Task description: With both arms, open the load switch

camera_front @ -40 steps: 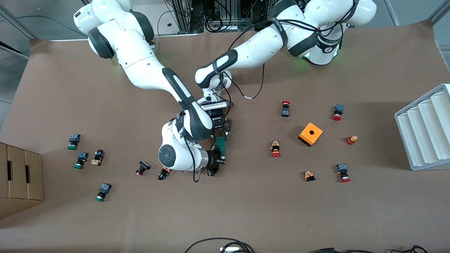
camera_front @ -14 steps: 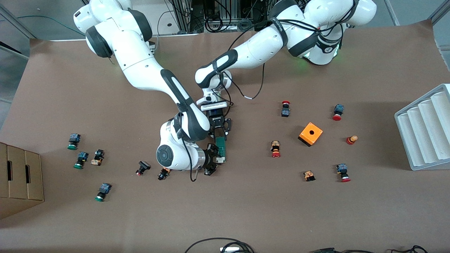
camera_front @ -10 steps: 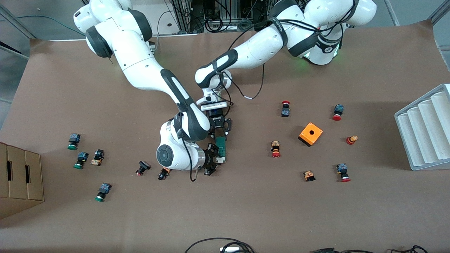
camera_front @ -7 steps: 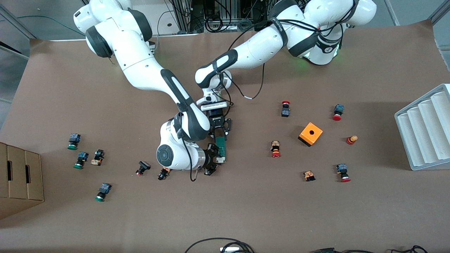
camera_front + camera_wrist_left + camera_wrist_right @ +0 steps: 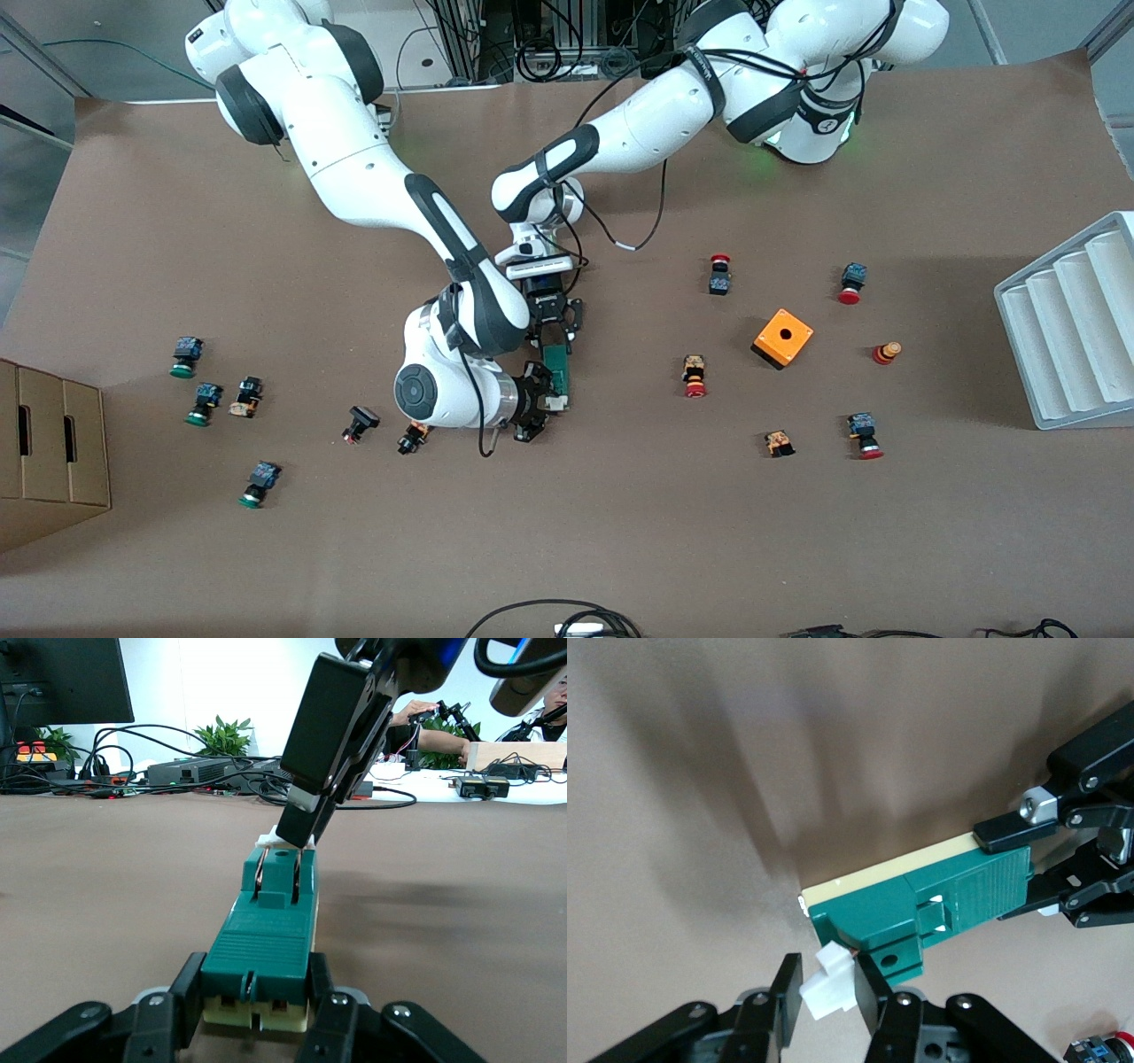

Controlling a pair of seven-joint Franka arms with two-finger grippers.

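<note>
Brown table [image 5: 797, 532] carries the load switch [image 5: 557, 370] (long axis toward the bases); left tool [image 5: 556, 337] and right tool [image 5: 542, 400] pinch its ends.

Front view: high, facing robot bases, looking down on whole table [image 5: 797, 549]. Left wrist view: low, close along load switch [image 5: 266, 939], looking toward right gripper [image 5: 301, 835]. Right wrist view: close above load switch, left gripper [image 5: 1036, 864] at frame edge. Shared by all: load switch.
</note>
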